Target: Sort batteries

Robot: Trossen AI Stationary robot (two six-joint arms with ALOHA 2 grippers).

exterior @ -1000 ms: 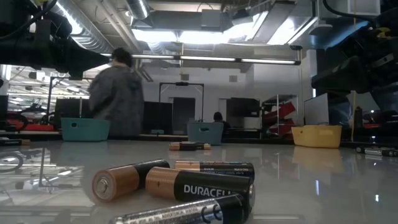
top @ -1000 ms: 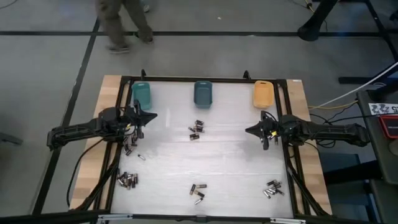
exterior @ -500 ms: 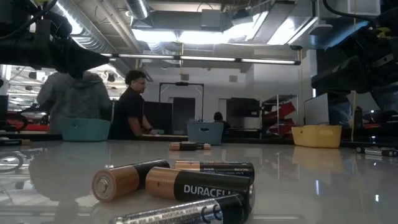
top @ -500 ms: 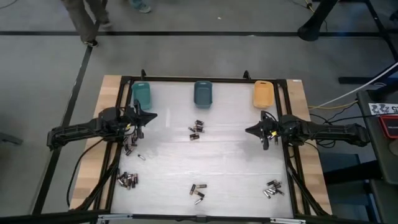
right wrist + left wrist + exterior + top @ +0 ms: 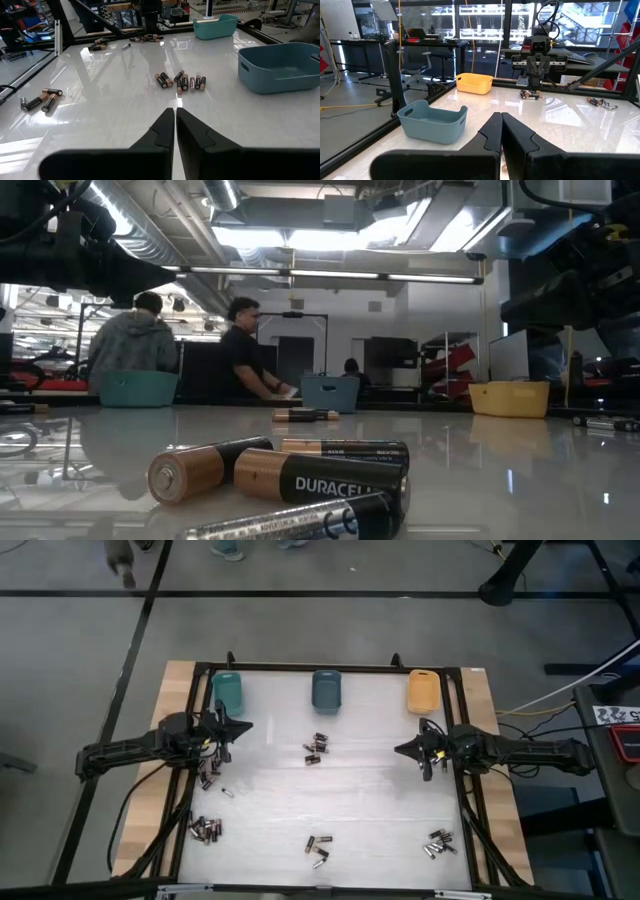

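Batteries (image 5: 316, 748) lie in loose clusters on the white table (image 5: 370, 800), none of them in a bin. The middle cluster sits between the two grippers, in front of the right gripper (image 5: 399, 750), whose fingers are pressed together on nothing; in the right wrist view its cells (image 5: 182, 81) lie mostly side by side with their long axes pointing away from that gripper. The left gripper (image 5: 247, 725) is likewise closed and empty, hanging just beside the teal bin (image 5: 228, 691), with a small cluster (image 5: 209, 776) close beneath and behind it. Three more clusters lie along the table's near edge, well apart from both grippers: one on the left gripper's side (image 5: 206, 830), one in the middle (image 5: 318, 848) and one on the right gripper's side (image 5: 438, 843). The blue bin (image 5: 327, 690) stands at the far edge between the grippers, and the yellow bin (image 5: 423, 691) is near the right gripper. In the low view, the nearest cells (image 5: 300, 475) lie flat, long axes roughly across the view, and one reads "DURACELL". Beyond the table two people (image 5: 245, 350) stand in the room.
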